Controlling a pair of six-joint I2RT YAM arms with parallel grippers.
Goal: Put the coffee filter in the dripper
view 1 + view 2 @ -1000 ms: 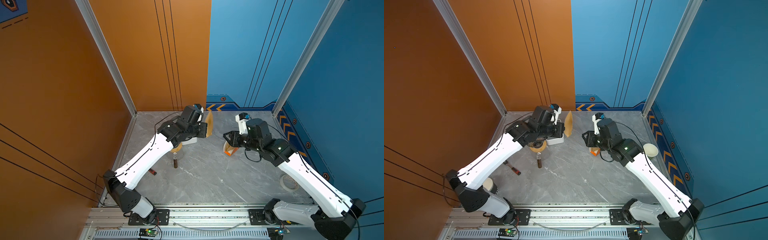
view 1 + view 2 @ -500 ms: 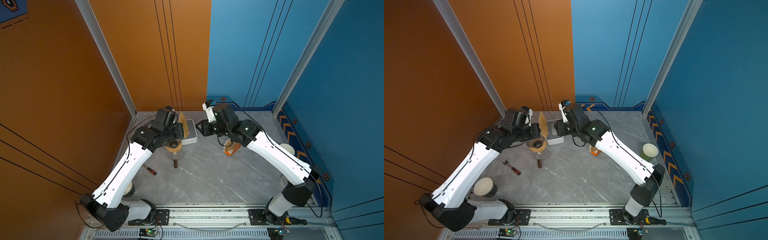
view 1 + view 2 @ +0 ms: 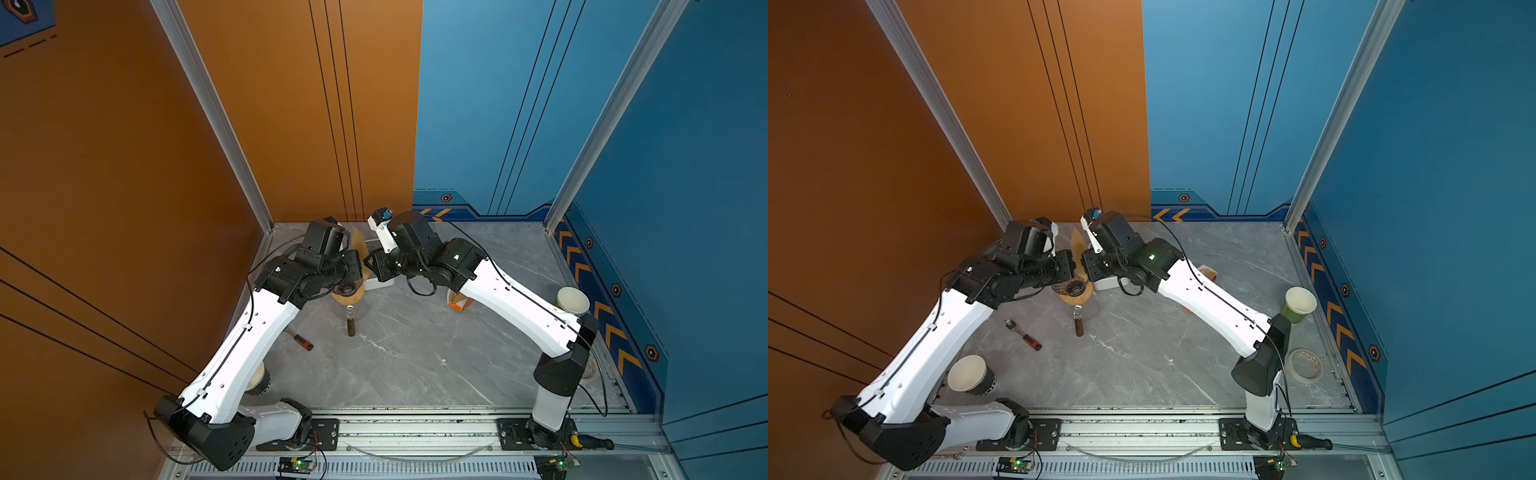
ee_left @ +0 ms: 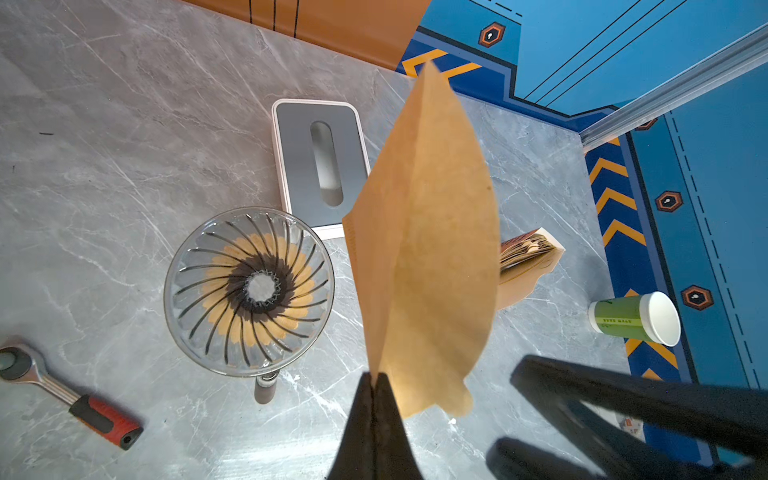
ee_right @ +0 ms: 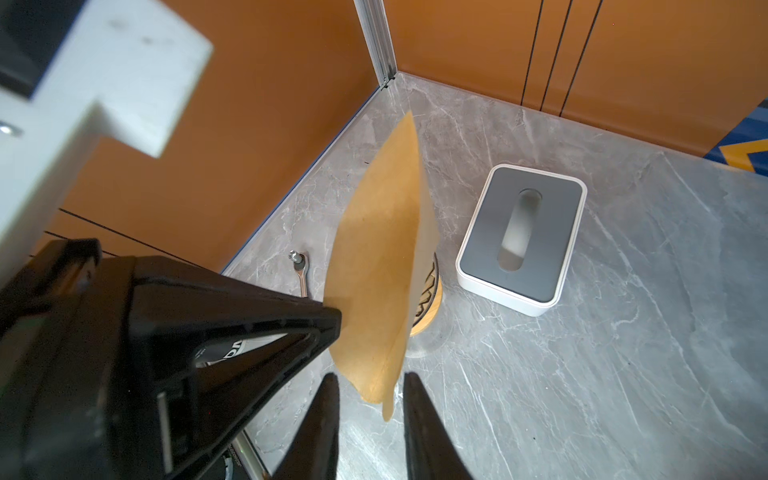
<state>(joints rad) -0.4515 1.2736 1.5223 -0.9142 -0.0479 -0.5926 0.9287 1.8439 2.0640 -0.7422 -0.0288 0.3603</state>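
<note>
left end effector [image 4: 376,386] pinching coffee filter [image 4: 428,257], upright

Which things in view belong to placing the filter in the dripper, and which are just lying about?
Job: coffee filter, pinched in the left hand; dripper, empty; right hand, open just short of one corner of the filter.

Lying about: ratchet wrench, white slotted box, green cup, dark paper cup, tape roll, spare filter pack.
</note>
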